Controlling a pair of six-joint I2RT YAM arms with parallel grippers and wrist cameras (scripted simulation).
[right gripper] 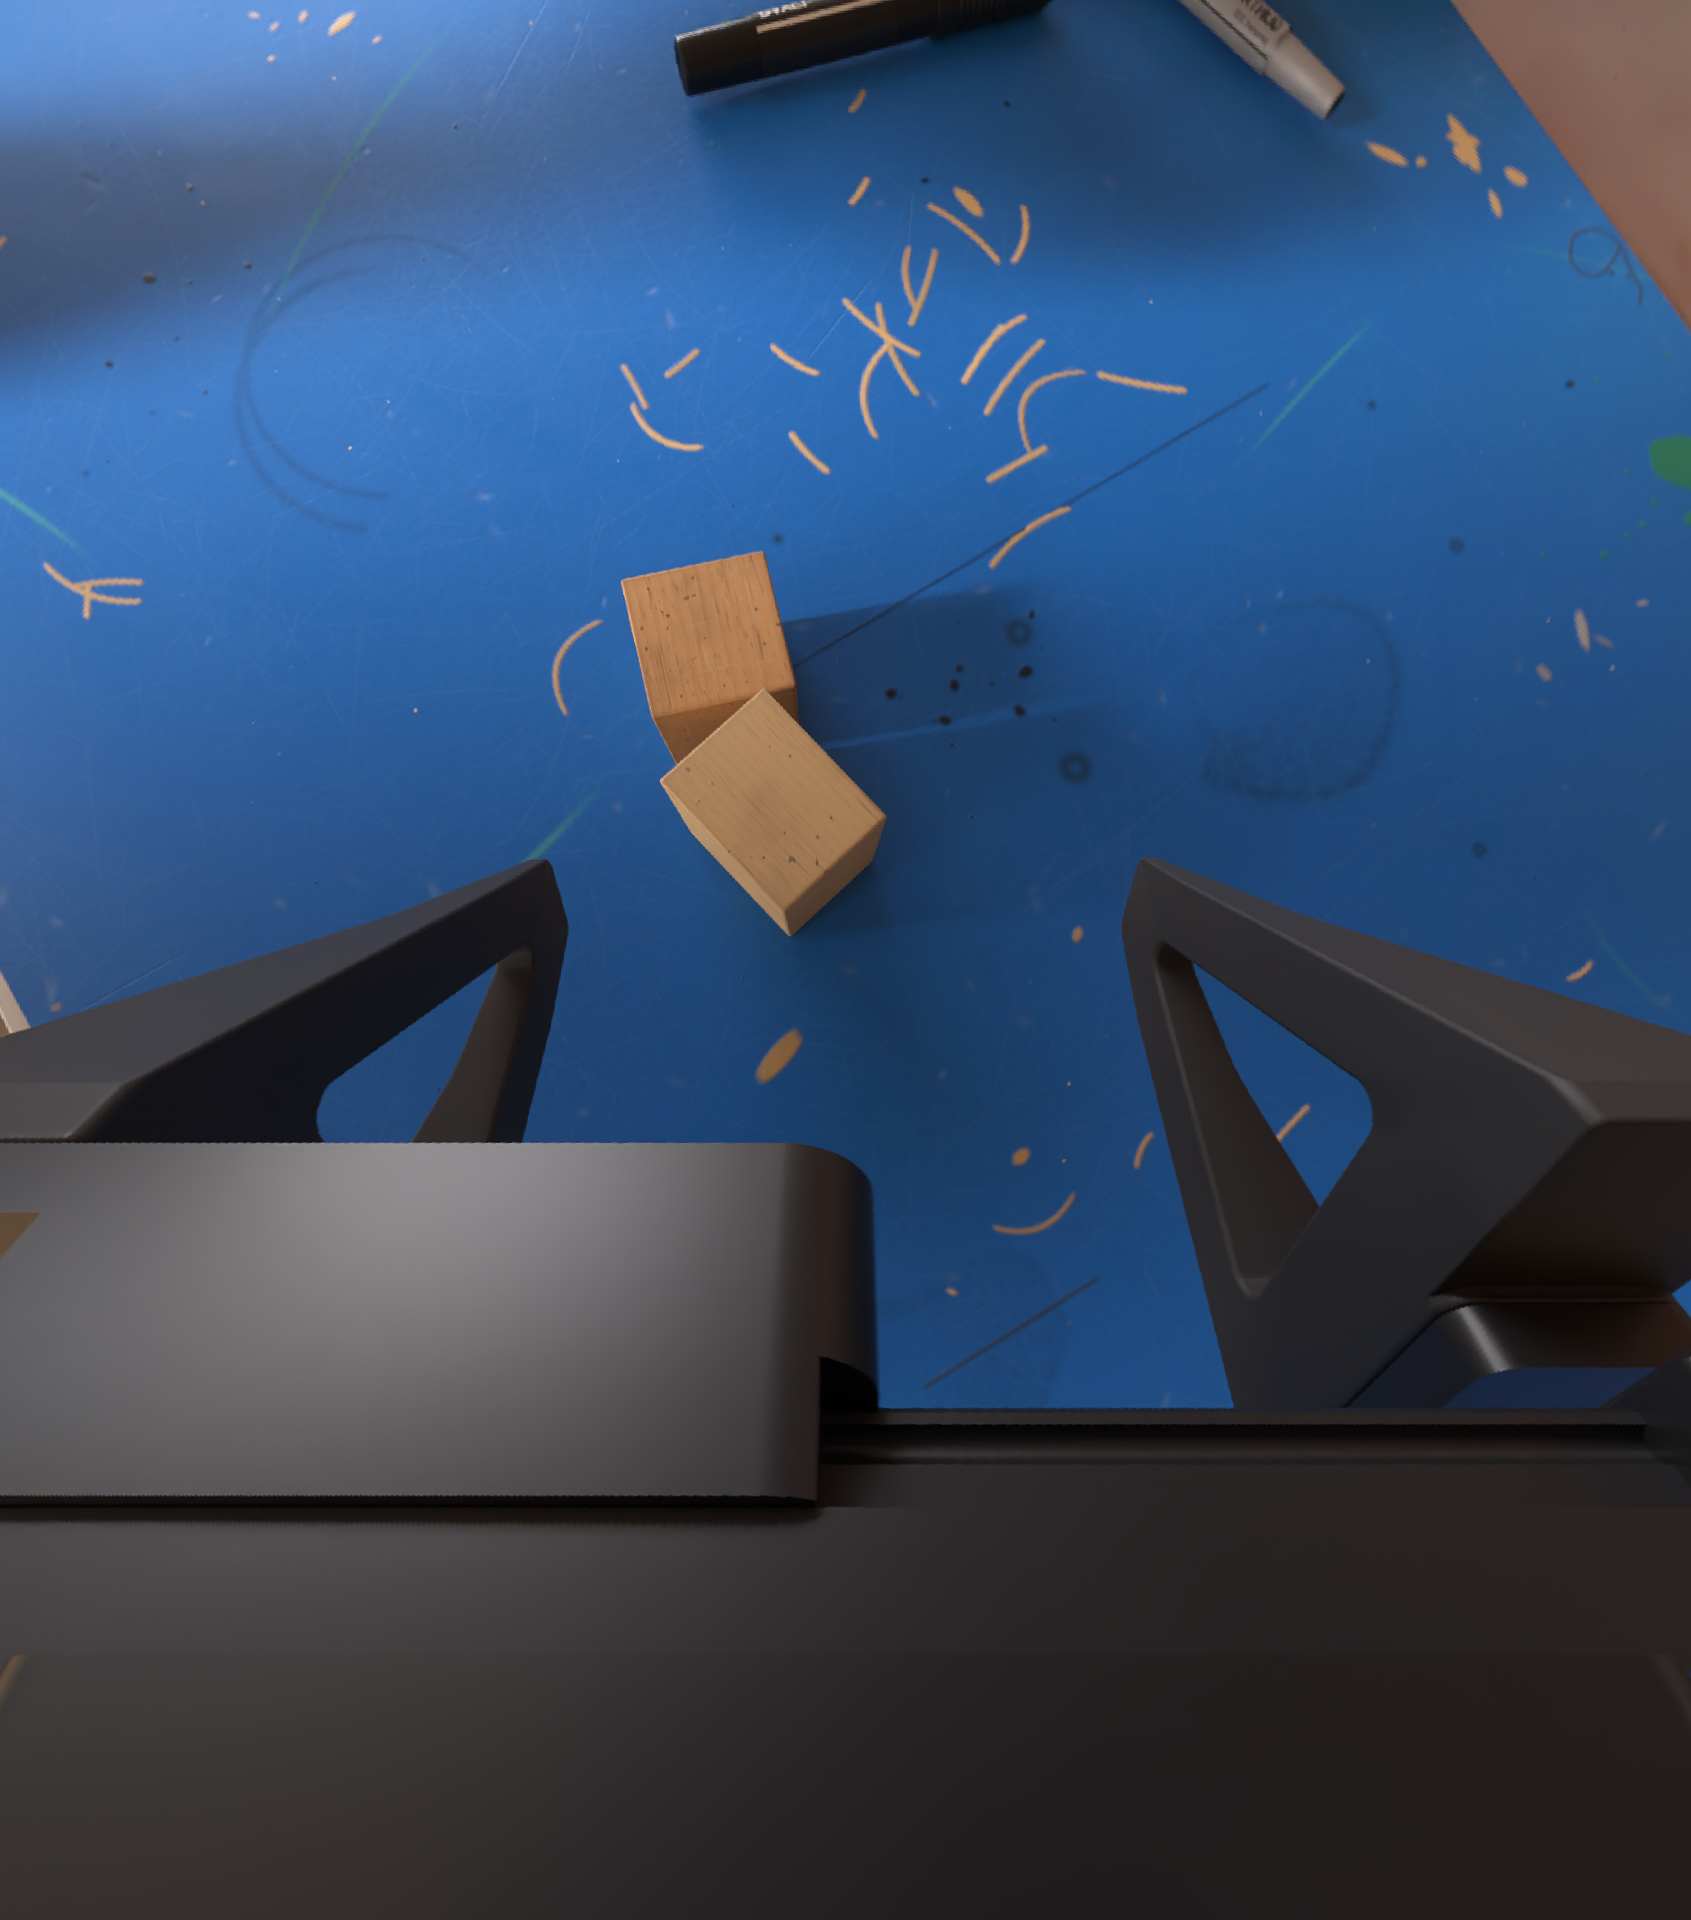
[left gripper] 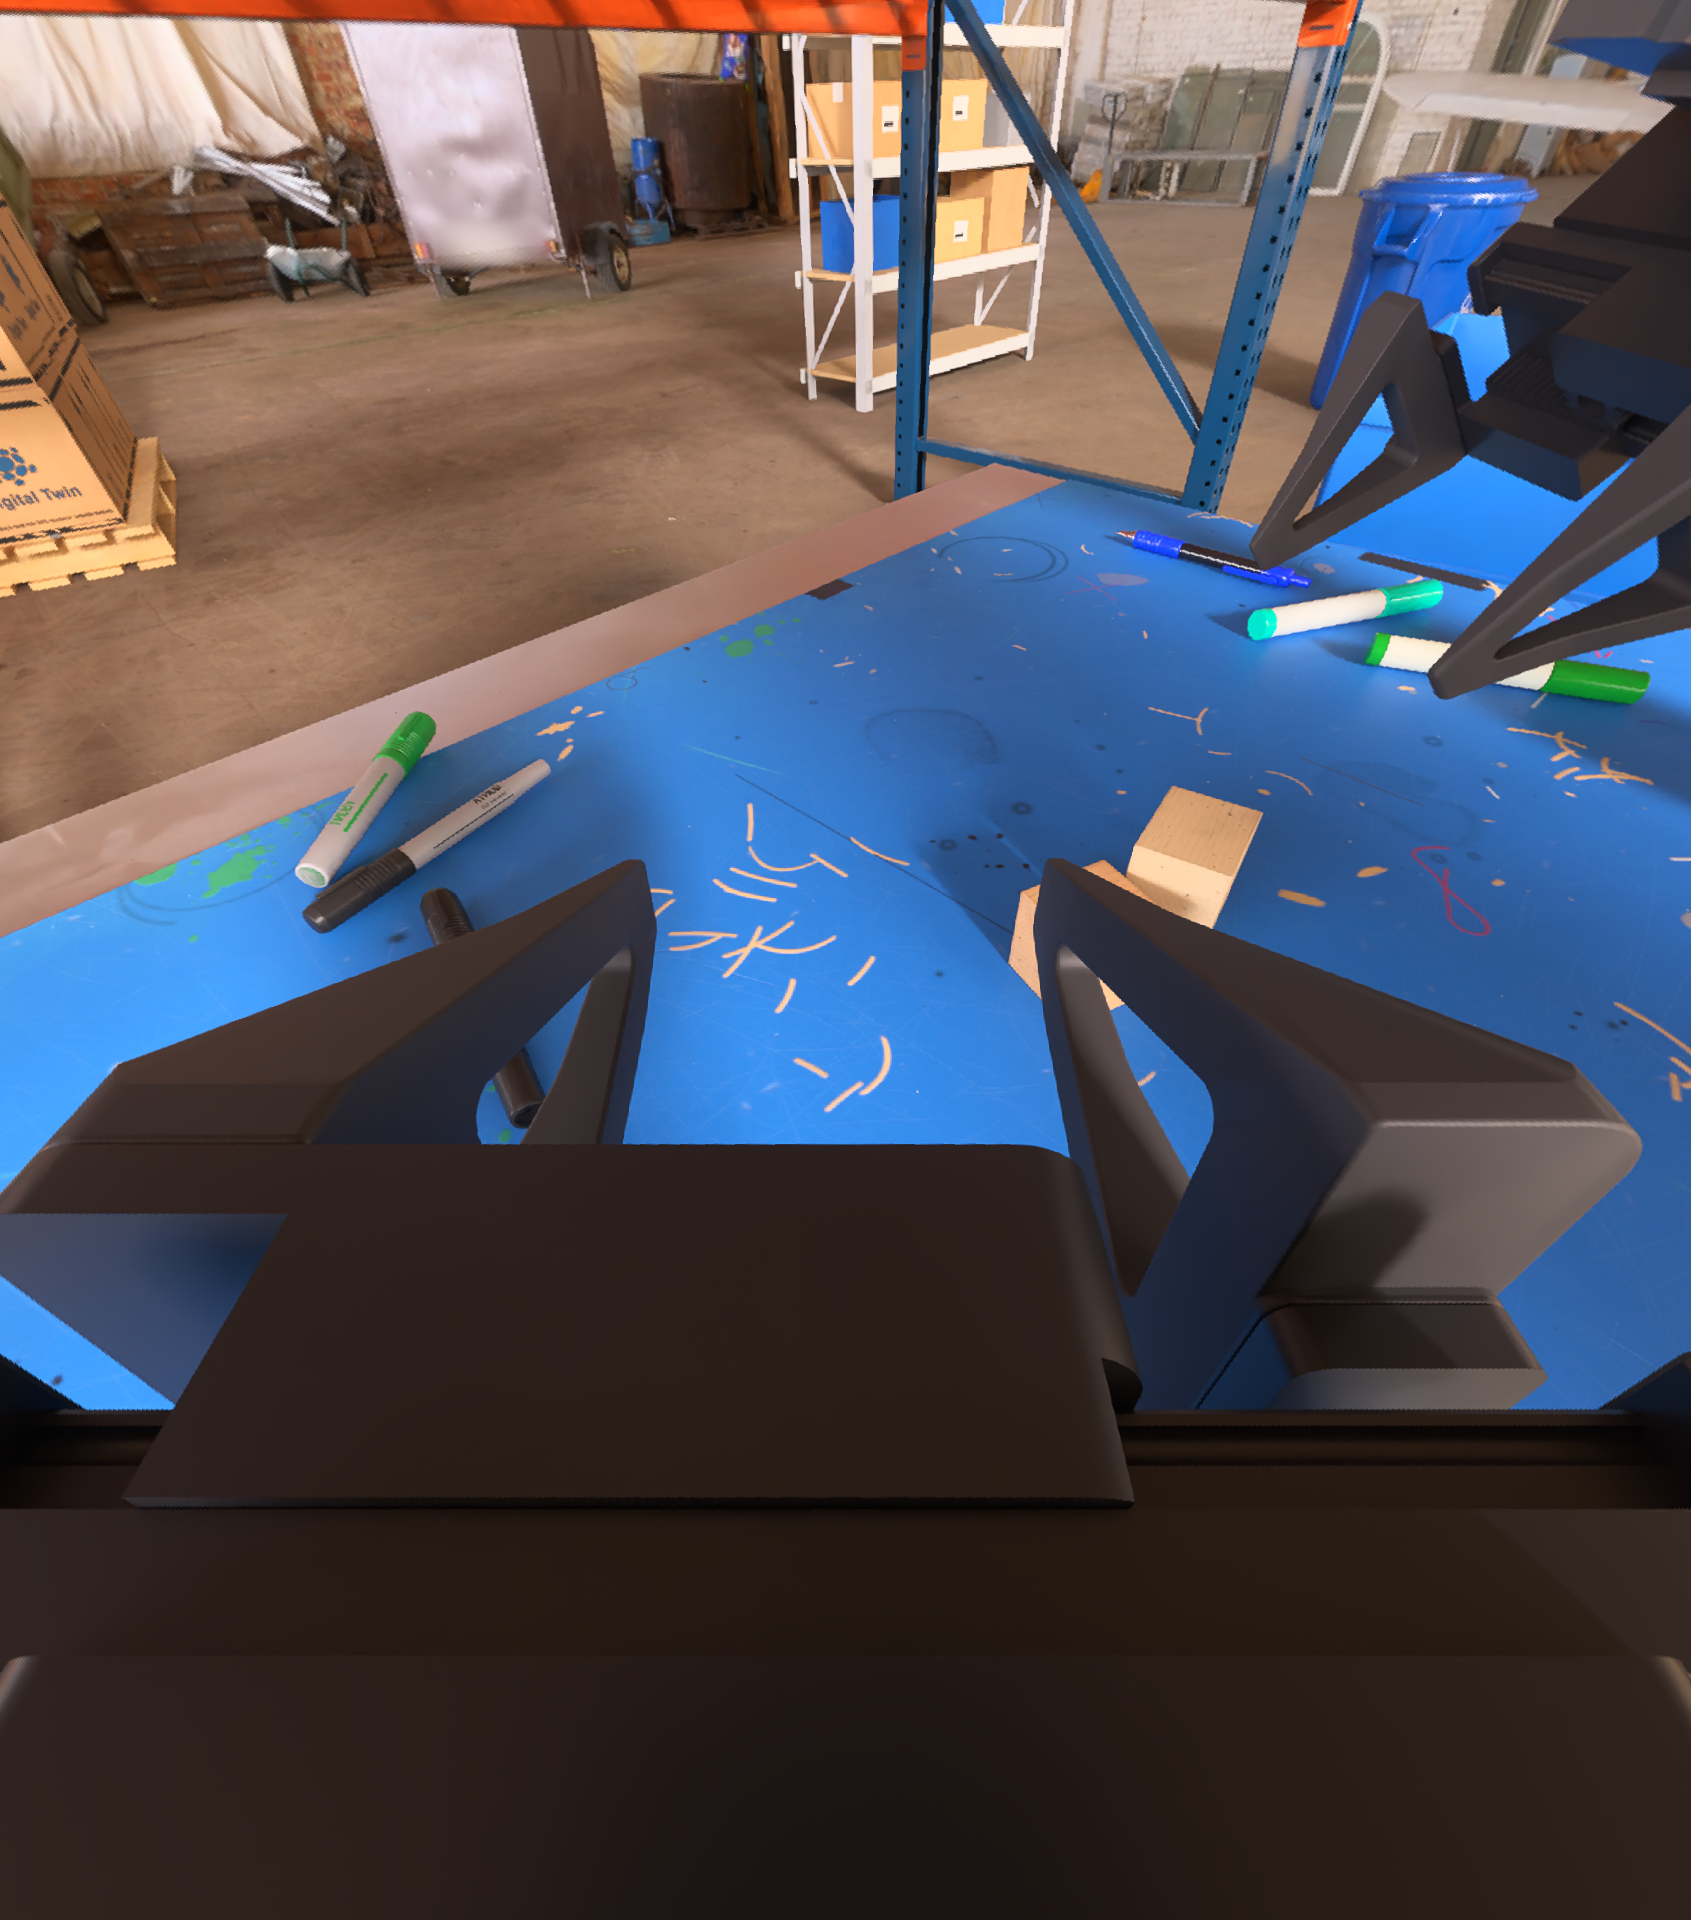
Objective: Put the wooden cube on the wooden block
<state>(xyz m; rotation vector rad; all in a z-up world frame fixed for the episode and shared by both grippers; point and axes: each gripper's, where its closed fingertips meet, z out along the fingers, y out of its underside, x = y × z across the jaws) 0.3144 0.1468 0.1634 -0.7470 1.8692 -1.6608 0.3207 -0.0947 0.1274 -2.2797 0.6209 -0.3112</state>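
Two light wooden pieces lie touching in the middle of the blue table [right gripper: 301,727]. The wooden block [right gripper: 706,639] lies flat. The wooden cube [right gripper: 773,810] sits turned against its near corner and overlaps it; I cannot tell if it rests on the block or beside it. In the left wrist view the cube [left gripper: 1194,852] shows fully, and the block [left gripper: 1026,935] is mostly hidden behind my left gripper's right finger. My left gripper [left gripper: 846,873] is open and empty, short of the pieces. My right gripper [right gripper: 841,868] is open and empty above them; it also shows in the left wrist view [left gripper: 1350,618].
A green-capped marker [left gripper: 368,795], a black marker [left gripper: 425,842] and a black pen [left gripper: 482,997] lie at the table's left. A blue pen [left gripper: 1215,556], a teal marker [left gripper: 1340,611] and a green marker [left gripper: 1589,681] lie under the right gripper. The table edge [left gripper: 508,665] runs behind.
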